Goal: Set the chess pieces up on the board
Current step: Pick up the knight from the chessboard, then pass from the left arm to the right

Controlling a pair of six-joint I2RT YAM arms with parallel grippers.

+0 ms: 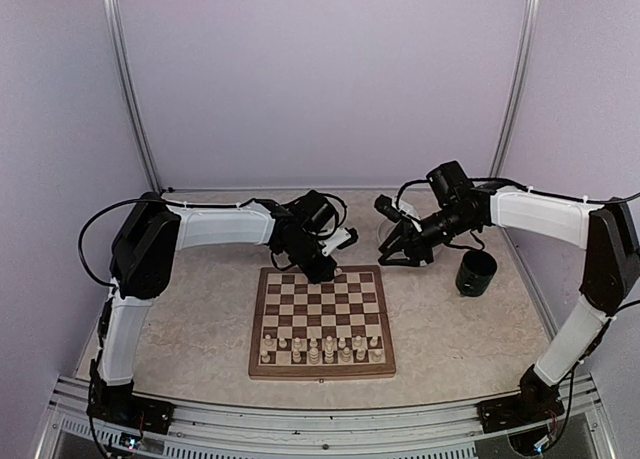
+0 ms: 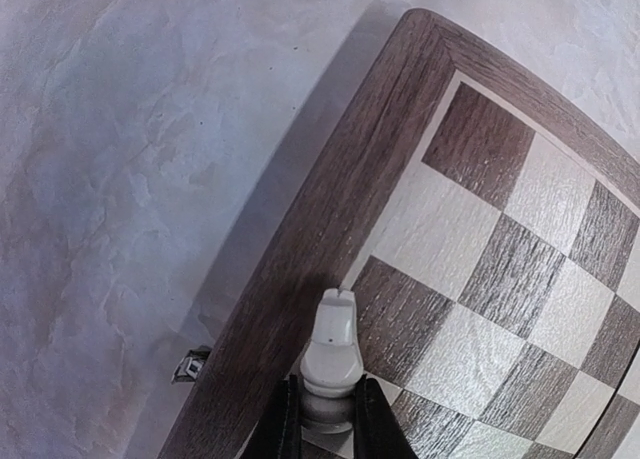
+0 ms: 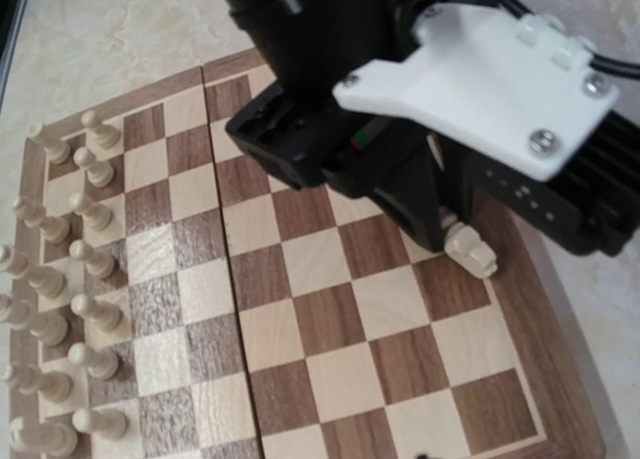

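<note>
Top view: the board [image 1: 322, 371] lies mid-frame on the desk [image 1: 200, 319], with the chess pieces [image 1: 320, 349] in two rows along its lower edge. The left tool [image 1: 328, 271] is at the board's upper edge. The right tool [image 1: 388, 247] hangs to the upper right, and it is partly open

Left wrist view: at bottom centre, the left tool grips a pale piece [image 2: 331, 344] beside the board's border

Right wrist view: the gripped piece shows right of centre, near the board's right border

Beige table [image 1: 200, 324] w/ board [image 1: 322, 319] & black cup [image 1: 476, 273].
</note>
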